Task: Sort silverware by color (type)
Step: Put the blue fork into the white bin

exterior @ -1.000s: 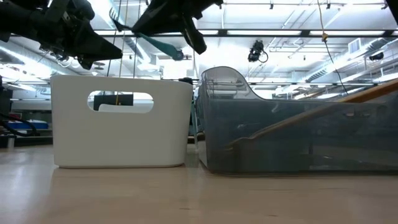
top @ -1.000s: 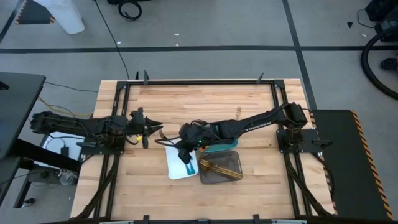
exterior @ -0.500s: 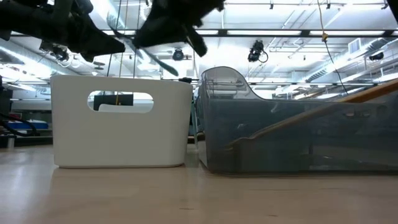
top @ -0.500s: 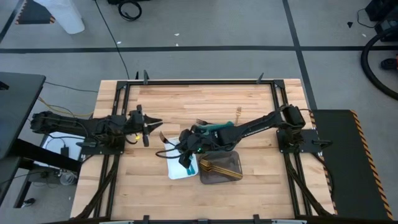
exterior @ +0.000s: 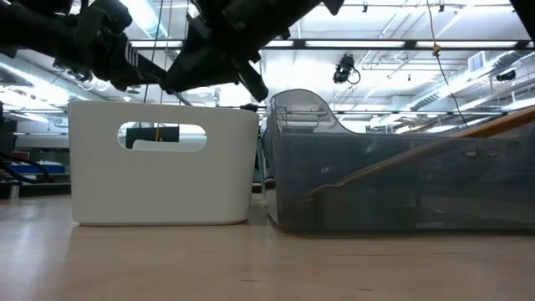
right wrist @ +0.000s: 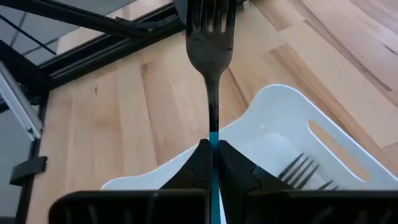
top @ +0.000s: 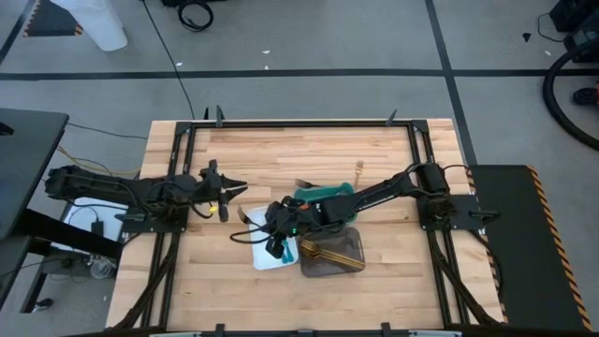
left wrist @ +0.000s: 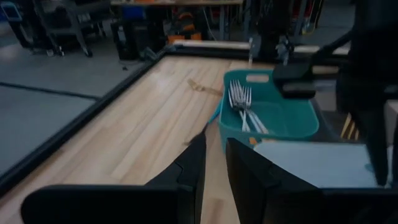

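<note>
You had the right hand (right wrist: 211, 155) clamped on a blue-handled fork (right wrist: 210, 37) pointing straight ahead of it, the white tray (right wrist: 280, 112) just beneath and nearer this arm, while the left hand (left wrist: 211, 168) waited slightly parted, empty.

One camera looks straight down on the whole worktop (top: 281, 159). Another sits at its surface, close to the white tray (exterior: 163, 163). Each wrist camera peers past its claw; all share that tray.

arms: two, dark, jointed | left arm (top: 122, 187): yellow marking | cables: black
</note>
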